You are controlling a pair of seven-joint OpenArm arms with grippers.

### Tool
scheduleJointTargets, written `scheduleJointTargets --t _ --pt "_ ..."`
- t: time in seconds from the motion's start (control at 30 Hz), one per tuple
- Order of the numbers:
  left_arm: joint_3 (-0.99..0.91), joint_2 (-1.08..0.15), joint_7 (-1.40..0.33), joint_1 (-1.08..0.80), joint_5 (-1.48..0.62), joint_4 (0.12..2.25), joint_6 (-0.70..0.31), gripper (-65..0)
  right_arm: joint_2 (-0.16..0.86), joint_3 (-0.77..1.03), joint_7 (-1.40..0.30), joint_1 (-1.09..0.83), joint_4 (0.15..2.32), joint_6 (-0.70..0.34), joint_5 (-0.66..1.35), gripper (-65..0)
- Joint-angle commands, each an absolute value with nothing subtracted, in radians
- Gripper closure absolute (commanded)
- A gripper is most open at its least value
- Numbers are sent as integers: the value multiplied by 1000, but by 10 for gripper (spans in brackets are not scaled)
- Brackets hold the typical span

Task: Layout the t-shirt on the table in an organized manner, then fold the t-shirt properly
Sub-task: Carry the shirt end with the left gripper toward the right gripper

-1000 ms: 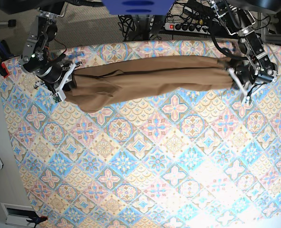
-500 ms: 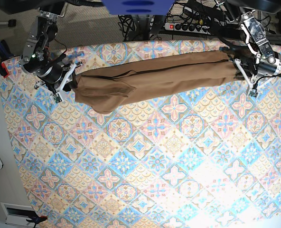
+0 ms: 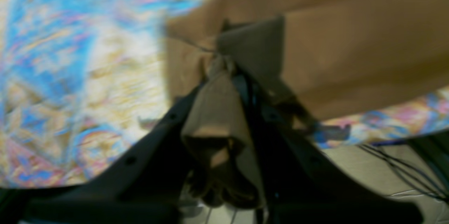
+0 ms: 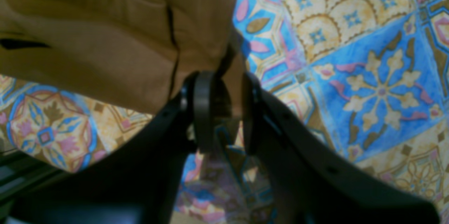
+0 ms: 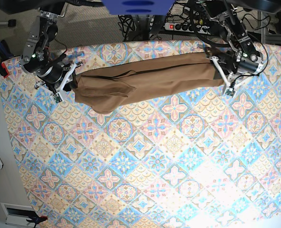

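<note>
The t-shirt (image 5: 150,78) lies bunched into a long, narrow roll across the far side of the worktop (image 5: 145,161), stretched between the two arms and sagging into looser folds near the base view's left end.

The right gripper (image 5: 69,85) is at that looser end. In its wrist view the two dark jaws stand partly open with no cloth clamped between the pads, the garment spreading away to the upper left over the patterned cover (image 4: 368,76).

The left gripper (image 5: 221,71) holds the opposite end, close to the worktop's far edge. Its wrist view is blurred, but the left gripper (image 3: 231,76) seems to have its jaws closed on a gathered wad of cloth (image 3: 350,52), with a fold hanging down between them.

A power strip (image 5: 188,26) lies on the floor beyond the worktop.
</note>
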State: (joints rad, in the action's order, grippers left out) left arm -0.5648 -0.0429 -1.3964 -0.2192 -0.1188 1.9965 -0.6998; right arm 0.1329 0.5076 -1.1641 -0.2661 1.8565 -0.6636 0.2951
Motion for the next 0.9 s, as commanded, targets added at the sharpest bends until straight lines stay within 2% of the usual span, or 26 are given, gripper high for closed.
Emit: scheduleJointTargets --t 0.0,0.13,0.27,0.77,0.87 --pt "-565 -39 -1389 -208 -116 2015 -698 0 142 510 -1147 -257 1871 -667 309 -133" --pt "-564 25 -1376 -205 -122 2017 -698 0 128 510 -1147 -257 1870 -667 309 -133" --pt "-564 67 -1280 -216 -194 2017 -698 0 128 510 -1147 -257 1870 -667 309 -133" --pt "-561 70 -1280 -180 -516 2015 -698 0 128 509 -1141 -257 1718 -667 309 -130" --pt "-487 68 -1280 -160 -533 2015 -698 0 127 509 -1141 -257 1716 -665 309 -130"
